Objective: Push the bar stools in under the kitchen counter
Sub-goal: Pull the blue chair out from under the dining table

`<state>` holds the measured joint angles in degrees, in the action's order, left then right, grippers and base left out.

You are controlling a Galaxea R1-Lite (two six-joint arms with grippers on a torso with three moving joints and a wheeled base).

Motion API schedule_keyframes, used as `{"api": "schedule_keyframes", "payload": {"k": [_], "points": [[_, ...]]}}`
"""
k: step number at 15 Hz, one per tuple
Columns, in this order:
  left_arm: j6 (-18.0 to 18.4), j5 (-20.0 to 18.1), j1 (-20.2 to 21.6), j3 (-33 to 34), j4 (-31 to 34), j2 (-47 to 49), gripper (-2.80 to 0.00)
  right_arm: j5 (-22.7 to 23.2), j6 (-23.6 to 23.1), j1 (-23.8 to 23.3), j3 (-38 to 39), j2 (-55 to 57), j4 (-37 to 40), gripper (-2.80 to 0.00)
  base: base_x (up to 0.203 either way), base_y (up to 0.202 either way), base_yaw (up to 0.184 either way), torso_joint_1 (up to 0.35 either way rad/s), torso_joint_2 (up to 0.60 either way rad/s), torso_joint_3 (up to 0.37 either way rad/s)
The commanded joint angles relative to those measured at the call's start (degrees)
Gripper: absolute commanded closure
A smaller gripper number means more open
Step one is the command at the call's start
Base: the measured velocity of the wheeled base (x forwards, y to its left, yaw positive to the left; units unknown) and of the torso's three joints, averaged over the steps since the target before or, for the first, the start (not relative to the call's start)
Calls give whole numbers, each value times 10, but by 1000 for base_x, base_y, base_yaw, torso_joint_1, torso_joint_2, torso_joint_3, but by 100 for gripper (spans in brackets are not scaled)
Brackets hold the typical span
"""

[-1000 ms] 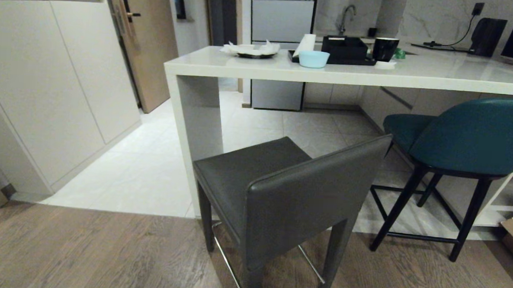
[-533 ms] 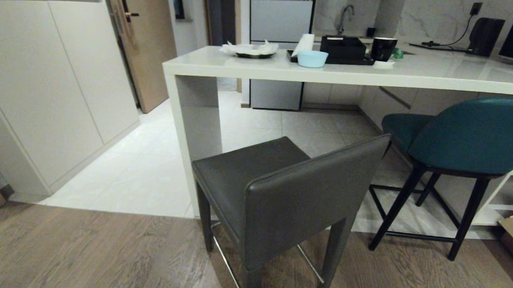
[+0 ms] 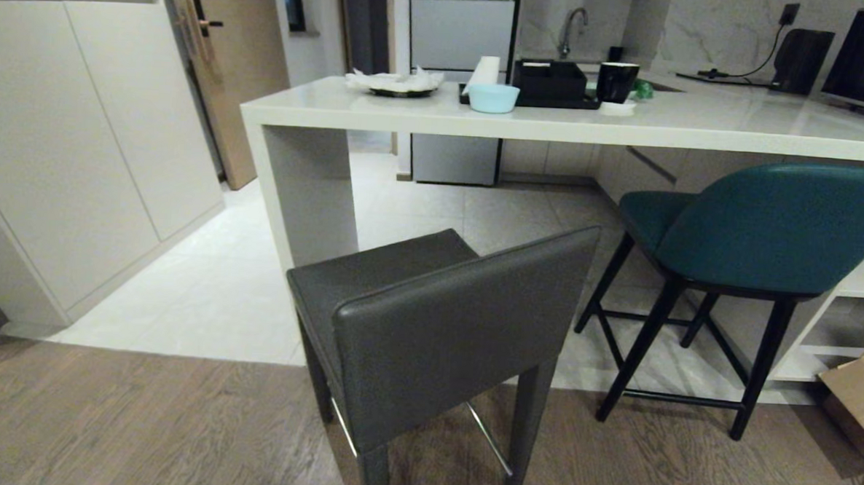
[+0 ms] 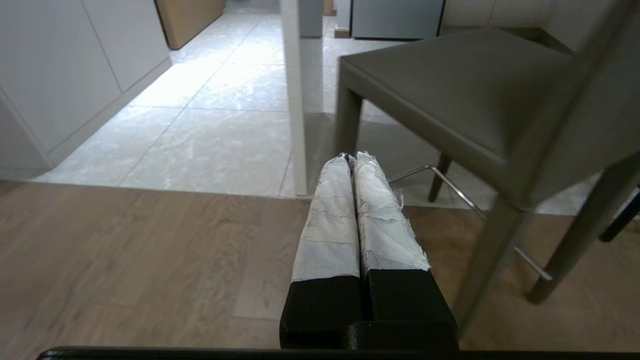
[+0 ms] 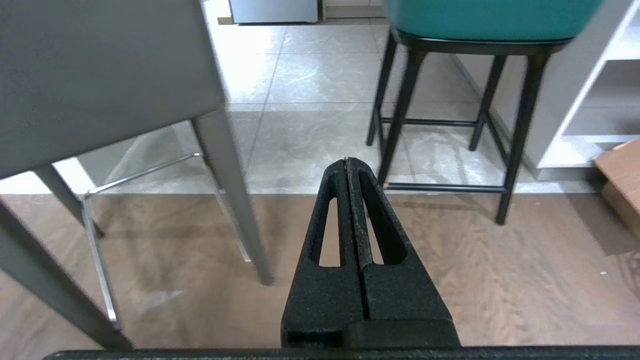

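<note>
Nearest the robot, the left tool (image 4: 354, 159) and the right tool (image 5: 347, 161) both hung low over the wooden floor (image 3: 139, 426), each with its fingers pressed shut on nothing, neither touching a stool. Just beyond stood the grey stool (image 3: 435, 330), turned askew, its seat only partly under the tabletop (image 3: 627, 120) and its back legs on the wood. It looked boxy and fairly heavy, its leather stiff and somewhat slick; a flat push with closed fingers against the broad backrest, low and near the middle, would probably slide it without tipping or twisting it. To the right and a little farther, the teal stool (image 3: 761, 228) stood on thin black legs, its seat partly under the slab, likely lighter and easier to tip, so a push at the back shell near seat height seems safest. Farther off, on the tabletop, a pale blue bowl (image 3: 493, 98) sat beside a black tray (image 3: 555, 84) whose contents could not be made out, with a dark cup (image 3: 617, 81) just beside it and a plate holding crumpled white paper (image 3: 394, 82).
</note>
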<state>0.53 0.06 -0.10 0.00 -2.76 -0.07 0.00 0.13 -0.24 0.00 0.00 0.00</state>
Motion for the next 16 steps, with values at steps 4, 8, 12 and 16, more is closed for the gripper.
{"api": "schedule_keyframes", "payload": {"k": [4,8,12,16], "points": [[-3,0,0,10,-1,1,0,0,0,0,0,-1,0,0,0,-195,1,2,1,1],[-3,0,0,10,-1,1,0,-1,0,0,0,-1,1,0,0,-195,1,2,2,2],[-4,0,0,10,-1,1,0,-1,0,0,0,-1,0,0,0,-196,2,3,3,1],[-4,0,0,10,-1,1,0,-1,1,0,0,-1,0,0,0,-194,2,5,3,5]]}}
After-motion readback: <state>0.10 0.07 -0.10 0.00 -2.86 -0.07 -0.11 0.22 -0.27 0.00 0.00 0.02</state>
